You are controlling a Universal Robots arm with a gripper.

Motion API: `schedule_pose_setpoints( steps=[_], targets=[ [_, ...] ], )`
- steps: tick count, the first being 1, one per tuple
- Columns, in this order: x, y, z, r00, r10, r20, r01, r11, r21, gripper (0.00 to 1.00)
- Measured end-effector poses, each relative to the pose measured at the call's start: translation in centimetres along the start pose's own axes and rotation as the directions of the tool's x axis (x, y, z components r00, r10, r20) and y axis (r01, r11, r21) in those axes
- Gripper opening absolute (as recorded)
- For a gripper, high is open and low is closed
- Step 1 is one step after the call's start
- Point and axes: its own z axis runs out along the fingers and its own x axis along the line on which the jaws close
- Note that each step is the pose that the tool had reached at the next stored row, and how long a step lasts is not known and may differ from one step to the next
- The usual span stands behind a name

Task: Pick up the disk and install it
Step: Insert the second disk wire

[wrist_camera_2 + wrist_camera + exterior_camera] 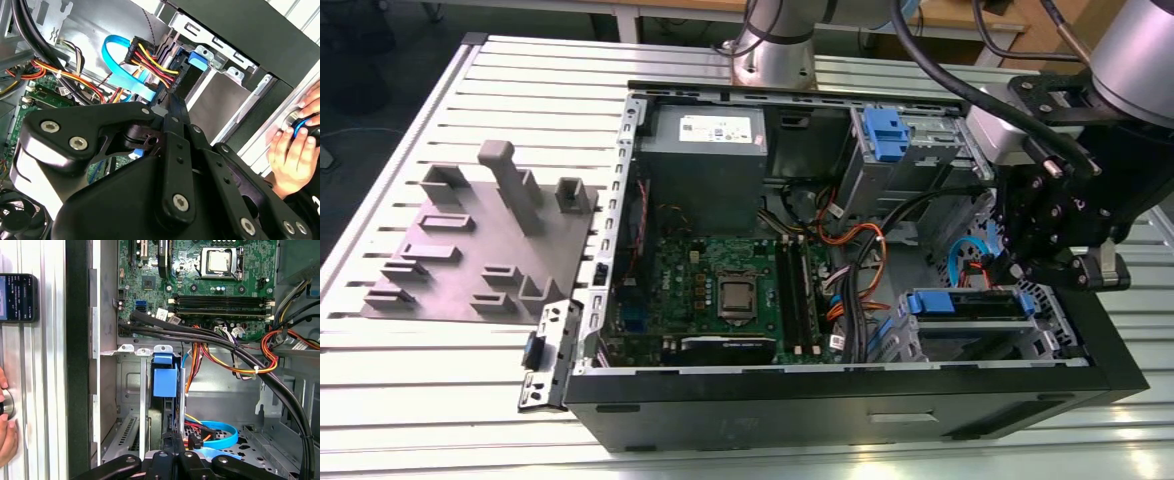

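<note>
A slatted metal table (400, 380), wooden desks (680, 8) behind, dark floor (374, 70)

The end effector (1030, 268) hangs wrist-down, its fingers (172, 450) apparently closed together.

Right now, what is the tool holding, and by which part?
Cannot be told: the tool sits against the end of the disk standing in the drive cage.

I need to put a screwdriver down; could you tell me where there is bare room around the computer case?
Free: slatted table in front of the grey fixture plate. Crowded: inside the case, cables and gripper.
</note>
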Motion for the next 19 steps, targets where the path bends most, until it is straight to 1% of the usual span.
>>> schedule_pose_setpoints(
  steps=[2, 3, 6, 10, 14, 19],
  targets=[
    [0.00, 0.00, 0.00, 1.0000, -0.001, 0.0003, 0.001, 0.9998, -0.0221, 0.11],
    [0.00, 0.00, 0.01, 1.0000, -0.001, 0.0005, 0.001, 0.9996, -0.0282, 0.11],
    [0.01, 0.00, -0.02, 1.0000, -0.001, 0.0002, 0.001, 0.9996, -0.0290, 0.11],
    [-0.04, -0.05, -0.63, 1.0000, -0.001, 0.0002, 0.001, 0.9996, -0.0291, 0.11],
    [-0.03, -0.08, -1.06, 1.0000, -0.001, 0.0004, 0.001, 0.9996, -0.0290, 0.11],
    [-0.03, -0.08, -1.13, 1.0000, -0.001, 0.0004, 0.001, 0.9996, -0.0290, 0.11]
  ],
)
